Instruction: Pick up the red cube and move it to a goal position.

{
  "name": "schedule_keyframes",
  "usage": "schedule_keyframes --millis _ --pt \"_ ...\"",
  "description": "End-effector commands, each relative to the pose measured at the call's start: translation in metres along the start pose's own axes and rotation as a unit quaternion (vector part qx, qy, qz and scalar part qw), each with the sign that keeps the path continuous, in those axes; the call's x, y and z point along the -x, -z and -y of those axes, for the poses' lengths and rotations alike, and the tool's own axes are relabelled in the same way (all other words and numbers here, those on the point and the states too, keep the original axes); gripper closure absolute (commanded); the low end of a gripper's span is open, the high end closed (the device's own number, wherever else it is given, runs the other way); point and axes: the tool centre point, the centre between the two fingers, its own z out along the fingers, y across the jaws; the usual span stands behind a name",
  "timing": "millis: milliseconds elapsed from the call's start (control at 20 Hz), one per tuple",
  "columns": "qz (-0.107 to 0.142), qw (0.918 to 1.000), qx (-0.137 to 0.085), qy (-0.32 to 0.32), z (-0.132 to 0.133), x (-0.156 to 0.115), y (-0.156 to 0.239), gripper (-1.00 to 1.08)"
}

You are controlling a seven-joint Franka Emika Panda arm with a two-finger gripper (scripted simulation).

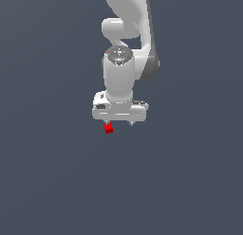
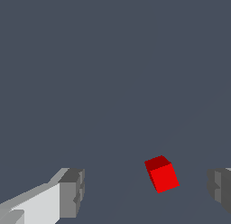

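Observation:
The red cube (image 1: 108, 129) is a tiny bright red block just below my white gripper (image 1: 119, 122) in the exterior view, under the fingertip on that view's left. In the wrist view the red cube (image 2: 162, 174) lies on the grey floor between my two grey fingertips (image 2: 72, 192), nearer one finger and touching neither. My gripper (image 2: 146, 191) is open and empty, with the jaws far apart. No goal marker shows.
The white arm (image 1: 126, 49) rises from the gripper to the exterior view's top edge. A plain dark grey surface (image 1: 190, 172) fills both views.

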Motion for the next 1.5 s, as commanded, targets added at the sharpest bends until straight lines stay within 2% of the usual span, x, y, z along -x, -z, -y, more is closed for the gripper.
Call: schedule_keyframes --millis 0,500,1100,1450 --pt "0.000 1.0000 0.000 0.000 0.000 0.000 0.000 -0.92" --pt "0.004 0.9996 -0.002 0.027 -0.009 0.014 -0.024 -0.92" --pt "0.016 0.9930 -0.007 0.117 -0.043 0.058 -0.108 -0.92" --pt "0.020 0.9878 -0.009 0.154 -0.059 0.073 -0.142 -0.92"
